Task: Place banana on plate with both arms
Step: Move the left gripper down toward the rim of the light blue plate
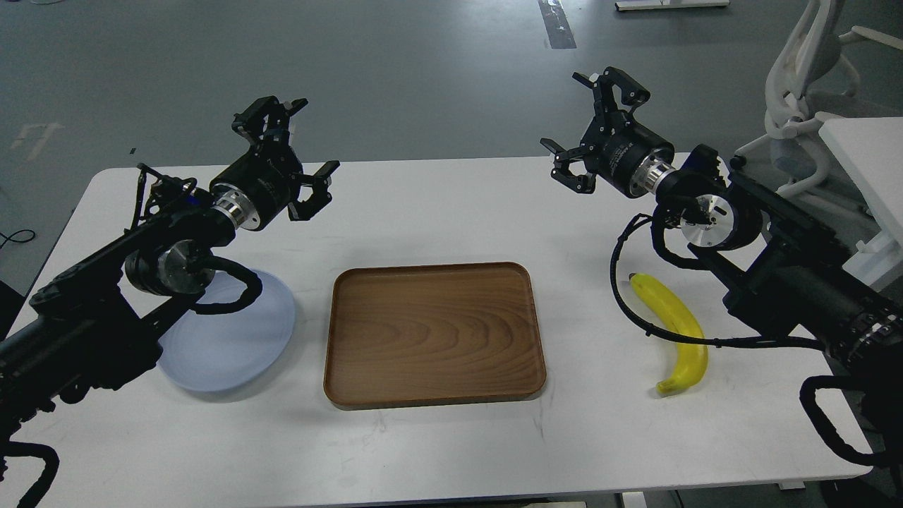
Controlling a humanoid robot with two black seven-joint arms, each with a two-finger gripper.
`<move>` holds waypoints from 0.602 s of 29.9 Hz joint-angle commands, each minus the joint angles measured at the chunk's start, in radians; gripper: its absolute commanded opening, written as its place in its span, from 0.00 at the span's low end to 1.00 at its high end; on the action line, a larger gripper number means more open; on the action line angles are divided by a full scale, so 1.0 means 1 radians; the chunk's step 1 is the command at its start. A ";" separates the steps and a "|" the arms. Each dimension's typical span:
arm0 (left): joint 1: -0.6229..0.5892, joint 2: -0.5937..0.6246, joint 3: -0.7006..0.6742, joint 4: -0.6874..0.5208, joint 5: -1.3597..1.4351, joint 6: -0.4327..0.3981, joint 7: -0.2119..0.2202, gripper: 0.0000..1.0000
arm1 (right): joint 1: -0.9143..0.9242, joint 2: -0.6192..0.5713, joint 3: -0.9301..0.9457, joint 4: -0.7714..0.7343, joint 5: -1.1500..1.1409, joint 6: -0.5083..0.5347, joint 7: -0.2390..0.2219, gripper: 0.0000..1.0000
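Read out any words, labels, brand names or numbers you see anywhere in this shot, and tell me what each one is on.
None: no readable text in this view.
The banana, plate and wooden tray are plain, without labels.
Any marking on the left gripper or right gripper is too small and dark to read.

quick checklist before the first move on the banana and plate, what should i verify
1. banana free on the table, right of the tray: ok.
2. right claw open, empty: ok.
3. left claw open, empty: ok.
4. plate bare where visible: ok; its left part sits behind the left arm: cannot tell.
5. Black cable crosses over the banana: not ok, may snag.
6. tray empty: ok.
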 commanded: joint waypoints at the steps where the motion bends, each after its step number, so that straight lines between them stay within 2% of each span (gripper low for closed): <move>1: 0.032 0.012 0.000 -0.008 0.009 -0.021 -0.005 0.98 | 0.003 0.017 -0.002 -0.013 0.000 -0.010 -0.003 1.00; 18: 0.032 0.015 -0.043 0.008 -0.003 -0.029 -0.007 0.98 | -0.005 0.020 -0.020 -0.007 0.000 -0.010 0.002 1.00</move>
